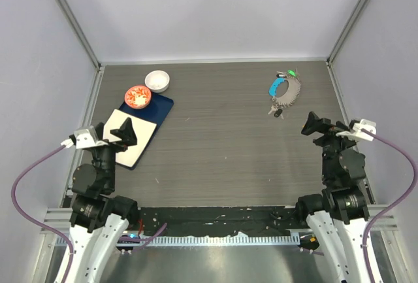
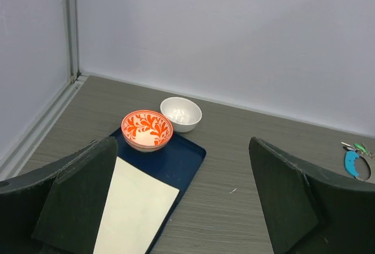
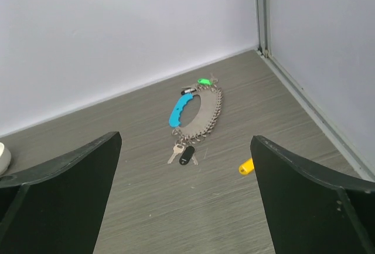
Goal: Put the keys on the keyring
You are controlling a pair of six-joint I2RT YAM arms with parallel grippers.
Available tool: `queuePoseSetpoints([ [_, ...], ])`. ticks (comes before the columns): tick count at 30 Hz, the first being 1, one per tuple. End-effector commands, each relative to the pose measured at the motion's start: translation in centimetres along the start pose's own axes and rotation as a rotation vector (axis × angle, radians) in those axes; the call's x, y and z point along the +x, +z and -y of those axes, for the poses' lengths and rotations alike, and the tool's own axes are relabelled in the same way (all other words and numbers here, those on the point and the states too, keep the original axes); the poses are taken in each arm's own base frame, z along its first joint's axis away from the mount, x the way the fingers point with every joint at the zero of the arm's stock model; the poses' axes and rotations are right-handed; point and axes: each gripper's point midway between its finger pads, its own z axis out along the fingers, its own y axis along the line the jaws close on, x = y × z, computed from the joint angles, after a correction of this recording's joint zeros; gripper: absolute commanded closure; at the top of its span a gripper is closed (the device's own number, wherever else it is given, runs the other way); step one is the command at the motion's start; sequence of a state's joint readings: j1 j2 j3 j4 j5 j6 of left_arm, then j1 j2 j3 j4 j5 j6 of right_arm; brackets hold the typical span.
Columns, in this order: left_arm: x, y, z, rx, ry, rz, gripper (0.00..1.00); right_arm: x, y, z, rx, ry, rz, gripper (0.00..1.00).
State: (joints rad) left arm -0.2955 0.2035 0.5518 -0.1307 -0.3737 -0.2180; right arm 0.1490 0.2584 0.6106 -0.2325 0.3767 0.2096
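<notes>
You've got 2 arms, left arm [image 1: 96, 177] & right arm [image 1: 341, 168]: black jointed links, white lower shells. On the left gripper [image 1: 124, 131] & right gripper [image 1: 312, 125], matte black w/ broad wedge-shaped fingers [image 2: 79, 198]. White camera block [image 1: 83, 138] on ea. wrist; a thick purple cable [image 1: 14, 195] runs off each.

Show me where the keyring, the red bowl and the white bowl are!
keyring [image 3: 177, 110], right wrist view, on its blue curved piece.
red bowl [image 2: 140, 126], left wrist view, on its patterned inner wall.
white bowl [image 2: 181, 113], left wrist view, on its inside.
</notes>
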Motion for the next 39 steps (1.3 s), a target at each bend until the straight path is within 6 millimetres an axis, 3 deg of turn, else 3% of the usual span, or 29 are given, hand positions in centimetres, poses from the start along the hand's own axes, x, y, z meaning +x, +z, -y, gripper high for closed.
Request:
queuePoseSetpoints([
  [1,-1.5,-0.4,0.2,0.012,-0.029,0.057,0.0,1.8,2.1,-0.9,0.023,0.027,-0.109,0.0],
  [7,-2.7,-1.5,0.6,0.053,-0.097,0.136,0.0,8.9,6.5,-1.6,0.125,0.038,-0.397,0.0],
  [12,-2.6,-1.8,0.9,0.069,-0.108,0.128,0.0,12.1,10.7,-2.5,0.169,0.04,-0.499,0.0],
  [13,-2.7,-1.9,0.9,0.073,-0.113,0.133,0.0,11.7,11.8,-2.5,0.172,0.055,-0.498,0.0],
  [14,-2.7,-2.0,1.0,0.081,-0.11,0.135,0.0,13.9,12.9,-2.0,0.193,0.044,-0.555,0.0],
  [16,-2.6,-2.1,1.1,0.086,-0.112,0.138,0.0,14.6,14.7,-1.1,0.218,0.084,-0.579,0.0],
  [18,-2.7,-2.2,1.1,0.087,-0.117,0.143,0.0,16.9,16.3,-0.5,0.231,0.118,-0.624,0.02],
  [20,-2.5,-2.1,1.2,0.09,-0.116,0.136,0.0,17.6,18.5,1.3,0.248,0.208,-0.616,0.09],
  [24,-2.5,-2.0,1.4,0.1,-0.113,0.136,0.0,18.5,21.8,2.5,0.223,0.354,-0.588,0.14],
  [33,-2.1,-1.7,1.9,0.122,-0.092,0.122,0.0,23.5,26.2,3.9,0.209,0.477,-0.646,0.33],
  [34,-2.2,-1.7,2.0,0.128,-0.09,0.124,0.0,25.0,26.2,4.4,0.225,0.483,-0.673,0.34],
  [39,-1.9,-1.5,2.1,0.13,-0.084,0.119,0.0,27.3,27.3,4.6,0.224,0.523,-0.69,0.4],
])
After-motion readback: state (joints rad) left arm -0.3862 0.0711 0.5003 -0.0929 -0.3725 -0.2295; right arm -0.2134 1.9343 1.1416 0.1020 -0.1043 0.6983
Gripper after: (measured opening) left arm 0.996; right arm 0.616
